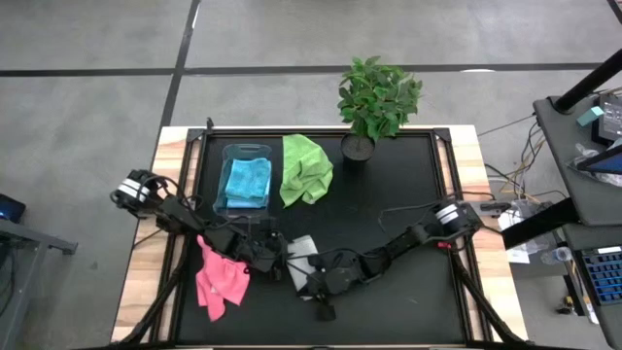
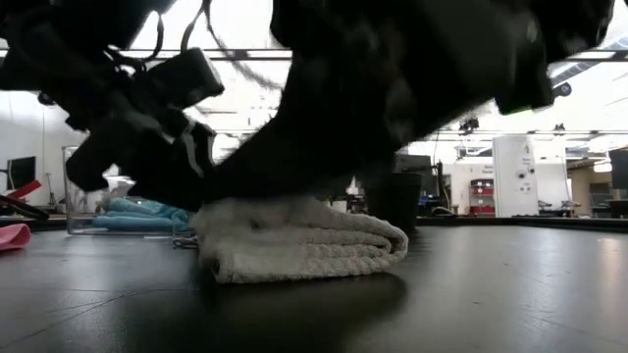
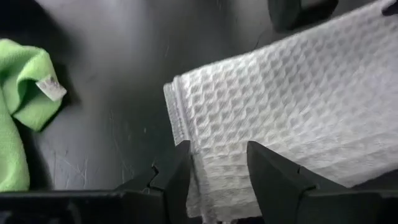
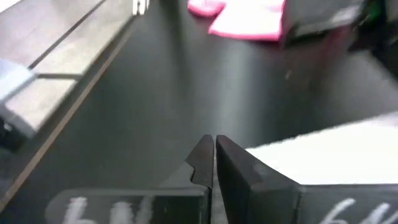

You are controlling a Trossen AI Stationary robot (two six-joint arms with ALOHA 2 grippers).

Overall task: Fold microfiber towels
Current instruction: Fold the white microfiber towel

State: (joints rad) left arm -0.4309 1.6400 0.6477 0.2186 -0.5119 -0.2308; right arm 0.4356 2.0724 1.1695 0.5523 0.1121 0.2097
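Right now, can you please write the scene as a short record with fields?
white towel: folded on the black mat, between both grippers
left gripper: fingers open, astride the towel edge
right gripper: fingers shut, beside the towel
pink towel: crumpled at the mat's left edge
green towel: crumpled beside the bin
clear bin: holds blue towels

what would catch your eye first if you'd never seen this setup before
Both dark arms meet low over a folded white towel near the table's front middle; the left gripper is open astride its edge, and the right gripper is shut beside it. Bright colours stand out next: a pink towel at the front left, a lime green towel crumpled at the back, and a blue towel in a clear bin beside it. A potted plant stands at the back edge.
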